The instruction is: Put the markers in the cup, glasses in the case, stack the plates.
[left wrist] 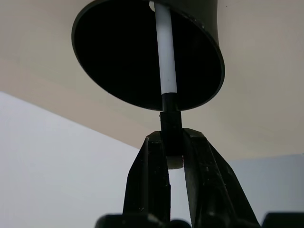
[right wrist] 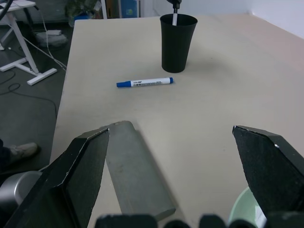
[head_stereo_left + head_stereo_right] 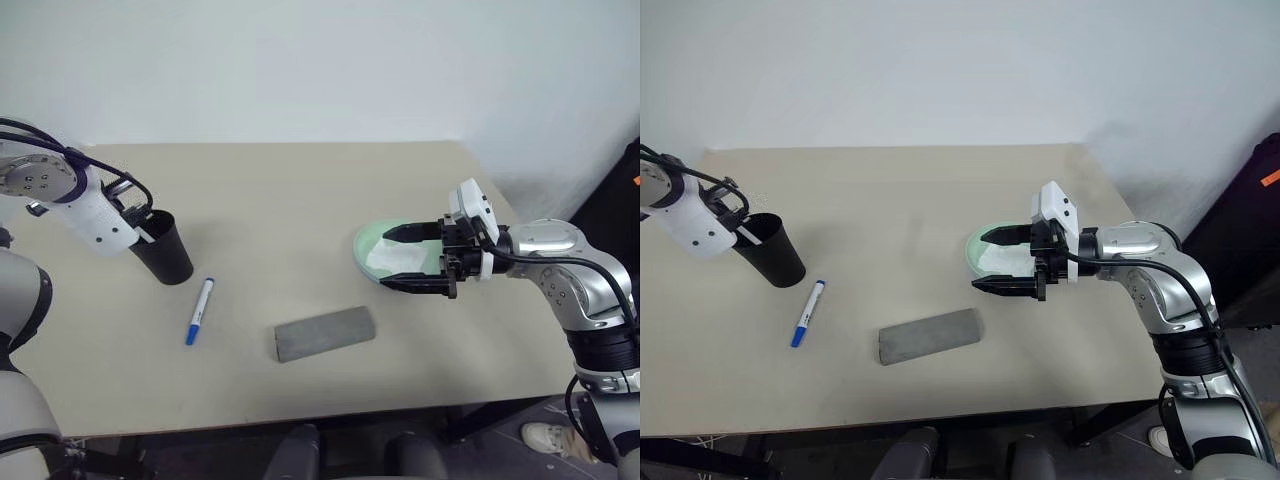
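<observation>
Black cup [image 3: 165, 250]; blue-capped white marker [image 3: 199, 311]; grey case [image 3: 324, 333]; pale green plate [image 3: 366, 245].

Beige rectangular table top [image 3: 300, 200] fills mid-frame. On it, left side – black tapered plastic cup [image 3: 165, 248]; just right of it a white marker with blue cap [image 3: 199, 311]; lower centre – grey oblong fabric case [image 3: 324, 333]; right of centre a pale green round plate [image 3: 372, 248].

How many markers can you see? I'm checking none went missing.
2. The black marker is held by the left gripper, its tip inside the cup. The blue marker lies on the table beside the cup.
</observation>
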Available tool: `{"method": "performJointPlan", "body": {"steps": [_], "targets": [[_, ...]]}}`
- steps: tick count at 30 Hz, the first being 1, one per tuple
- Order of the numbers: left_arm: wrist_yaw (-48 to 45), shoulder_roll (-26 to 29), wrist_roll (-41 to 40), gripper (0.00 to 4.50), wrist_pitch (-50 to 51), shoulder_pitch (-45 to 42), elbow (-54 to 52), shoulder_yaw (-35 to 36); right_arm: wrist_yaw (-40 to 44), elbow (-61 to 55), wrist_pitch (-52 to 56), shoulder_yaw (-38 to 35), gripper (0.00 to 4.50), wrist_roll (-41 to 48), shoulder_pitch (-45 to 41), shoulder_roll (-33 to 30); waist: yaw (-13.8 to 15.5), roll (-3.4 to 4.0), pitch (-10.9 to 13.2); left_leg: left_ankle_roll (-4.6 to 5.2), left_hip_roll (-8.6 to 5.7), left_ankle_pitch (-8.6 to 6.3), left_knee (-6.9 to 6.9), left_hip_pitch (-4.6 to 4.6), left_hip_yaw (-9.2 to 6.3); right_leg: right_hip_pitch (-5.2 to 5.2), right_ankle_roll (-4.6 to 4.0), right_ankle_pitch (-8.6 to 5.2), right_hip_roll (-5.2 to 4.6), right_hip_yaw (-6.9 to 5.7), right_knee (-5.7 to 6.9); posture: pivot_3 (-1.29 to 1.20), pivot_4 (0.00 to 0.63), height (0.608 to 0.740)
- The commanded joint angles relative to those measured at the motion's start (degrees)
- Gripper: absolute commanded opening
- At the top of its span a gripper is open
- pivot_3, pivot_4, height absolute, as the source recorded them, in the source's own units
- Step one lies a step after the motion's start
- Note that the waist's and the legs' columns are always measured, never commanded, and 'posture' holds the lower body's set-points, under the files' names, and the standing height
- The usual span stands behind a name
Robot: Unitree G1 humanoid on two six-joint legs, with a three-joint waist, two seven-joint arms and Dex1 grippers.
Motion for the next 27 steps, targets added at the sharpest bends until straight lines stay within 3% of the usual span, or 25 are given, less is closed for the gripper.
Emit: {"method": "performJointPlan", "body": {"steps": [1,4,16,18,22,25,27], "targets": [[0.31,-0.14,-0.03,0.02,0.66,-0.28,-0.87,0.22,-0.19,-1.96,-0.49,-2.08,4.5,1.06,-1.29,-0.35,0.01,0.0,0.0,0.0,0.0,0.0,0.01,0.0,0.0,0.0,0.0,0.0,0.0,0.0,0.0,0.0,0.0,0.704],[-0.3,-0.54,-1.53,0.02,1.11,0.37,-0.49,1.36,-0.38,-1.93,-0.46,-2.07,4.5,1.01,-1.39,-0.31,0.02,0.0,0.0,0.0,0.0,0.0,0.03,0.0,0.0,0.02,0.01,0.01,0.0,0.0,0.01,0.0,0.0,0.704],[-6.08,-1.07,-7.9,4.21,0.87,-0.41,-0.47,5.77,-0.95,-1.85,-0.42,-1.63,4.5,0.62,-1.3,-0.35,0.0,-0.03,-0.02,0.01,0.0,0.0,0.08,0.0,0.01,0.04,0.02,0.02,0.0,0.0,0.03,0.0,0.0,0.704],[-10.96,-1.92,-13.04,4.21,0.68,-1.53,0.06,9.53,-0.93,-1.82,-0.36,-1.52,4.5,0.51,-1.25,-0.46,0.04,-0.04,-0.03,0.01,0.0,-0.01,0.09,0.0,0.01,0.04,0.02,0.02,0.0,0.0,0.03,0.0,0.0,0.704],[-43.36,-8.29,-38.48,4.21,10.49,-2.27,2.76,28.25,-0.99,-1.71,-0.3,-1.17,4.5,0.12,-1.33,-0.57,0.19,-0.06,-0.04,0.06,0.02,-0.06,0.3,-0.11,-0.04,0.06,0.02,0.02,-0.02,-0.08,0.02,0.0,0.0,0.704],[-57.92,-9.31,-50.66,4.21,27.85,2.82,-8.14,35.69,-0.93,-1.63,-0.22,-1.02,4.5,0.03,-1.45,-0.68,-0.48,-0.01,-0.03,0.08,0.02,-0.26,0.44,-0.12,0.06,0.1,0.07,0.05,-0.12,-0.08,-0.06,0.0,0.0,0.704],[-60.88,-8.19,-54.86,4.21,44.53,9.52,-22.21,38.8,-0.86,-1.6,-0.13,-0.94,4.5,0.02,-1.51,-0.75,-1.36,0.15,-0.08,0.24,0.05,-0.26,0.48,-0.08,0.13,0.1,0.13,0.11,-0.14,-0.02,-0.03,0.0,0.0,0.704]]}}
